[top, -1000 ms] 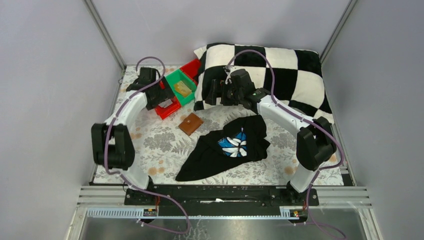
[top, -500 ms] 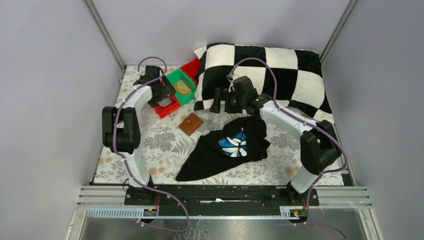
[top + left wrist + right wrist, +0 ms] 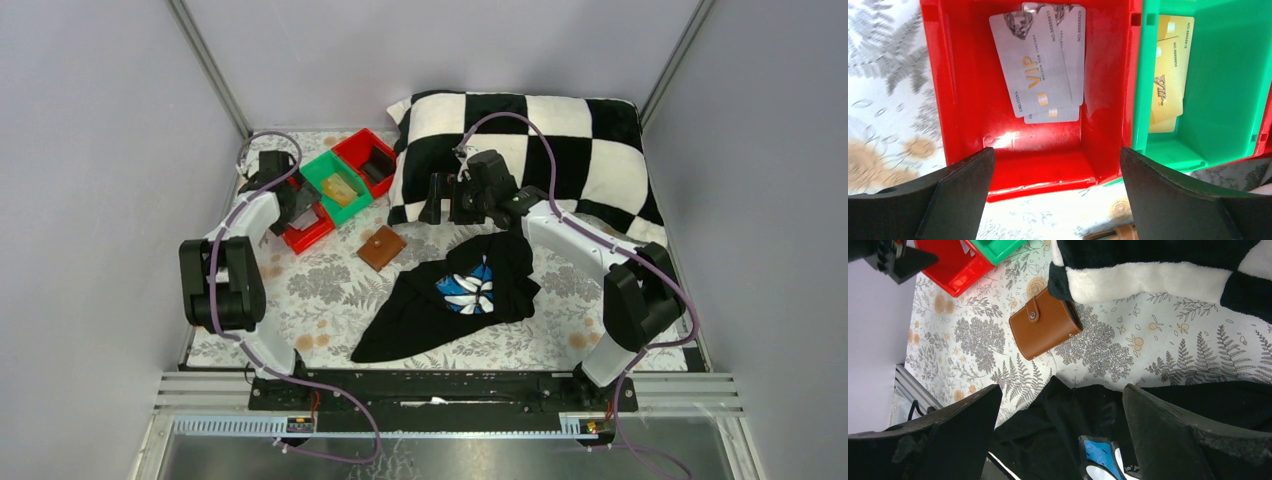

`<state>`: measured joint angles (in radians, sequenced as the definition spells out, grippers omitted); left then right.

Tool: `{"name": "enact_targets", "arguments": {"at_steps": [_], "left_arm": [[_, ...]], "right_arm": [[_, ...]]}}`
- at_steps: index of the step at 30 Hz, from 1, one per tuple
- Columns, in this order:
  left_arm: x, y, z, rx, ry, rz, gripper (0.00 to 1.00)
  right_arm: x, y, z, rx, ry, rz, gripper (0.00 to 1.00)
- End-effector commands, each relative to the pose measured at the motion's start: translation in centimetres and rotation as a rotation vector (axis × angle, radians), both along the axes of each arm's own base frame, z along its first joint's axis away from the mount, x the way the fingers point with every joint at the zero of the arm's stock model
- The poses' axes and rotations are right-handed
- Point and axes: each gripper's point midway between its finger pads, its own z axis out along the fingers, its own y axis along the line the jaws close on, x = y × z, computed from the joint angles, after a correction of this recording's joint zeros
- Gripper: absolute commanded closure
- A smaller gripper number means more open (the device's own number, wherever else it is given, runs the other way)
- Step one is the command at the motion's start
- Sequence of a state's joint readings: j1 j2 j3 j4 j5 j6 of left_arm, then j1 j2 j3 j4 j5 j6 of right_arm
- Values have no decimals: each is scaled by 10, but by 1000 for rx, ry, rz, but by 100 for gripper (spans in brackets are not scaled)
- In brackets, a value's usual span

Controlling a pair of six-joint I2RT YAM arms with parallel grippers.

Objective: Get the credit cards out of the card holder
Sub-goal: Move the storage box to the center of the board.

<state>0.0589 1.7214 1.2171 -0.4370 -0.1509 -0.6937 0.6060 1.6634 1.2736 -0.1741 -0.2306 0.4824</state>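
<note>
Plain grey walls (image 3: pixel 100 150) enclose a floral-patterned table (image 3: pixel 330 290) with aluminium rails (image 3: pixel 700 385).

- The table (image 3: pixel 330 290) has a white cover printed with grey ferns and orange flowers.
- A red tray (image 3: pixel 968 100) stands at the far left, and a green tray (image 3: pixel 1228 90) touches its side.
- A second red tray (image 3: pixel 352 148) stands behind the green one, in the same row.
- The brown card holder (image 3: pixel 382 247) lies closed and flat near the middle, apart from the trays.
- A crumpled black cloth (image 3: pixel 420 310) with a blue-white print lies near the card holder, toward the front edge.
- A black-and-white checkered pillow (image 3: pixel 540 150) fills the far right part, with its corner just beside the card holder.
</note>
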Motion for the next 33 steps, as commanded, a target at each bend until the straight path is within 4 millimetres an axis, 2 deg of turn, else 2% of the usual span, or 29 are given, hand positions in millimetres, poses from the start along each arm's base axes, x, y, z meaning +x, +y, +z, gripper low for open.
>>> {"name": "enact_targets", "arguments": {"at_steps": [1,7,11,17,20,25,29,33], "left_arm": [[-32,15,17,58,3,41,1],[-74,24,29,108,30,48,1],[-98,26,31,119,43,52,1],[-114,26,25,112,52,41,1],[-103,9,33,44,7,-36,1],[-75,-9,70,-25,-144,-116,1],[-50,-8,83,-21,-197,-122,1],[-28,8,71,34,-161,-88,1]], "right_arm": [[9,9,25,36,-62,26,0],[30,15,36,22,-106,15,0],[43,33,39,48,-86,48,0],[67,56,41,101,-60,60,0],[72,67,39,127,-38,80,0],[80,74,28,128,-18,84,0],[91,74,18,116,-8,69,0],[105,73,7,113,8,51,0]]}}
